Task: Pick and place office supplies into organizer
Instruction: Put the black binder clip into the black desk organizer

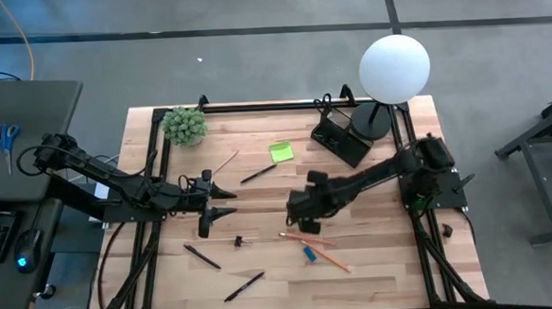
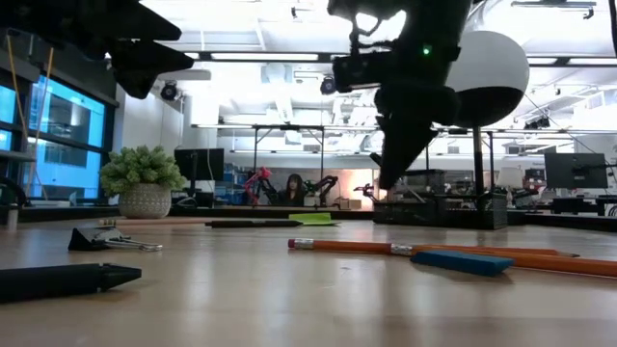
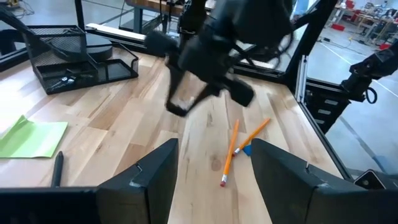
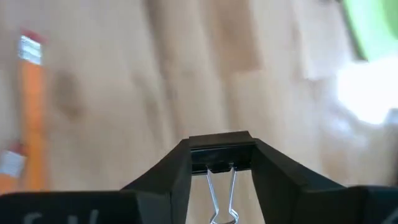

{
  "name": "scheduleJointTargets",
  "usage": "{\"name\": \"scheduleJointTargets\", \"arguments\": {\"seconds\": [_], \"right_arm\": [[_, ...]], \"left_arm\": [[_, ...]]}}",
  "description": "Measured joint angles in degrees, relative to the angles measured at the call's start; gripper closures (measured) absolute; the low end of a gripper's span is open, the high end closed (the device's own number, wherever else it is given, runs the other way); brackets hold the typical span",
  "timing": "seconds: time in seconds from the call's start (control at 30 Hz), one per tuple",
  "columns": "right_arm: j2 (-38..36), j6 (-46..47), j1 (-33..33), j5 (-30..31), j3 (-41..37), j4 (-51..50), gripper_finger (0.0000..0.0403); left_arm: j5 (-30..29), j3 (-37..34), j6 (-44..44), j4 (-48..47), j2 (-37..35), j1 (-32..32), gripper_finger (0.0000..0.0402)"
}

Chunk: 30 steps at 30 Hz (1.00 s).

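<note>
Right gripper (image 4: 221, 163), above mid-table, pinches a black binder clip (image 4: 220, 157) between its fingers. Left gripper (image 1: 224, 202) waits open, empty, to its left.

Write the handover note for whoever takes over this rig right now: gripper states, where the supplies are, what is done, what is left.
Right gripper: shut on a black binder clip, lifted above mid-table.
Left gripper: open, empty, waiting left of centre.
Organizer: at the back by the lamp; contents too small to tell.
Left on the table: sticky-note pad, three pencils, blue piece, three black pens, another binder clip.
Next: carry the clip to the organizer.
</note>
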Motion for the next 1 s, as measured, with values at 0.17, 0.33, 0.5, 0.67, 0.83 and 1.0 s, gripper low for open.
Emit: {"name": "scheduleJointTargets", "arguments": {"seconds": [0.17, 0.33, 0.5, 0.67, 0.83, 1.0], "right_arm": [[-3.71, -6.13, -6.34, 1.65, 0.13, -0.01, 0.0282], [-4.98, -10.37, -13.35, 3.73, 0.08, -2.40, 0.0267], [-4.87, -13.74, -20.69, 6.00, 0.10, -5.69, 0.0272], [-4.87, -16.04, -27.03, 7.21, 0.13, -5.58, 0.0273], [-4.87, -16.27, -31.28, 7.23, 0.13, -5.35, 0.0264], [-4.87, -16.27, -32.83, 7.07, 0.15, -5.25, 0.0262]], "left_arm": [[0.00, 0.00, 0.01, -0.02, -0.01, 0.02, 0.0213], [-0.22, 0.00, 0.03, -0.07, -0.01, 0.00, 0.0213], [-1.31, 0.00, 0.03, -0.13, -0.01, 0.01, 0.0213], [-1.31, 0.00, 0.03, -0.15, -0.01, 0.00, 0.0213], [-1.33, 0.00, 0.06, -0.15, -0.01, 0.00, 0.0213], [-1.32, 0.00, 0.06, -0.17, -0.01, 0.00, 0.0213]]}}
